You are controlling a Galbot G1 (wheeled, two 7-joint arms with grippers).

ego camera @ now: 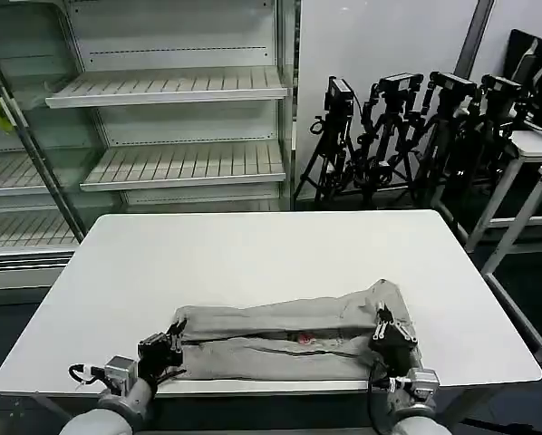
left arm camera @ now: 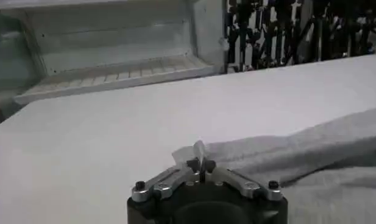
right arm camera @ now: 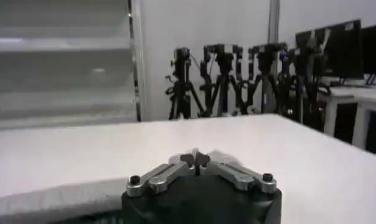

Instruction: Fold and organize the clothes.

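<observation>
**Currently: both end effectors clamped on shirt**

Grey T-shirt (ego camera: 294,340) lies folded into a long band near the front edge of the white bench (ego camera: 253,254). Left end effector (ego camera: 173,343) pinches its left end, fingers closed on fabric. Right end effector (ego camera: 386,331) is closed on the right end.

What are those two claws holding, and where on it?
The light grey soft-fabric T-shirt: the left claw pinches its left end, the right claw its right end.
</observation>
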